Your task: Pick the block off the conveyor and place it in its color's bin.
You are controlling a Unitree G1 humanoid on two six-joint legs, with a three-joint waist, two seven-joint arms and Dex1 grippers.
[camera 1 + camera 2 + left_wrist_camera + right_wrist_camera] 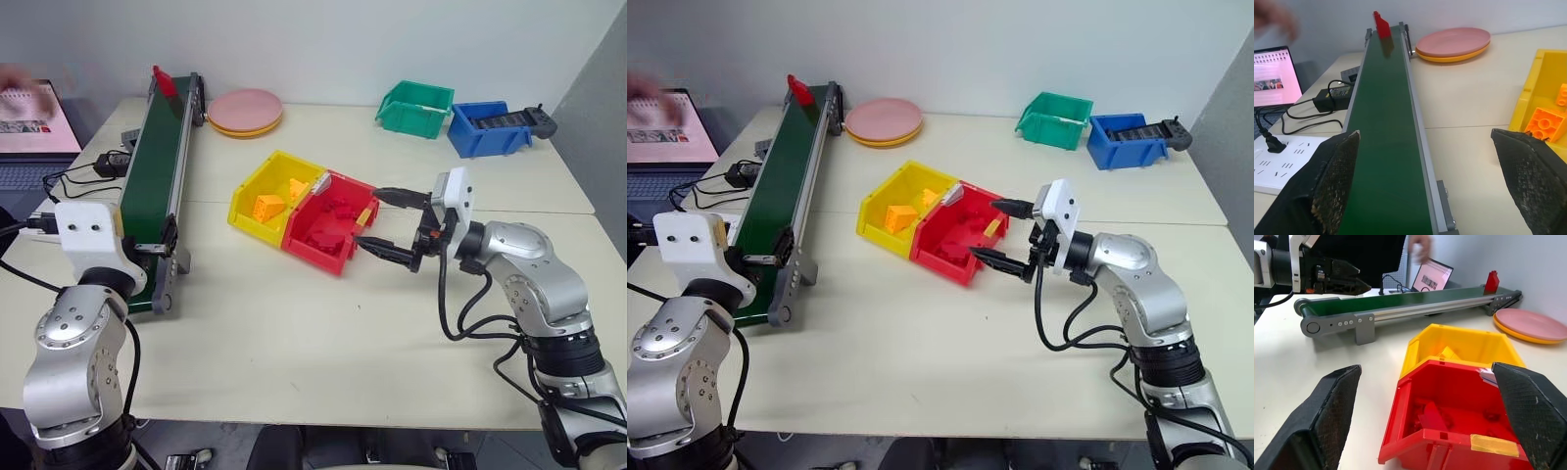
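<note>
1. Block (163,81): 1 small red piece, which we log upright on the belt at the far end of the conveyor, in the upper left of the left eye frame. It is untouched and well apart from both grippers.
2. Conveyor (155,176): 1 long narrow unit with a dark green belt and grey side rails, running from the upper left down toward the lower left of the frame.
3. Red bin (328,226): 1, at the centre of the frame, touching the yellow bin on its left side. We see several red pieces lying inside it.
4. Yellow bin (272,194): 1, holding orange blocks (269,206).
5. Left gripper (1425,186): we record it released, its 2 fingers spread wide above the near end of the belt and grasping nothing.
6. Right gripper (384,221): released, its jaws wide apart, just beside the red bin's right edge at centre right of the frame, and empty.
7. Plates (245,110): a pink one stacked on a yellow one, upper centre, just right of the conveyor's far end.
8. Green bin (415,106) and blue bin (485,127): 2, side by side in the upper right.
9. Laptop (34,132): 1, open, at the far left edge.
10. Table (313,343): pale surface carrying everything listed.
</note>
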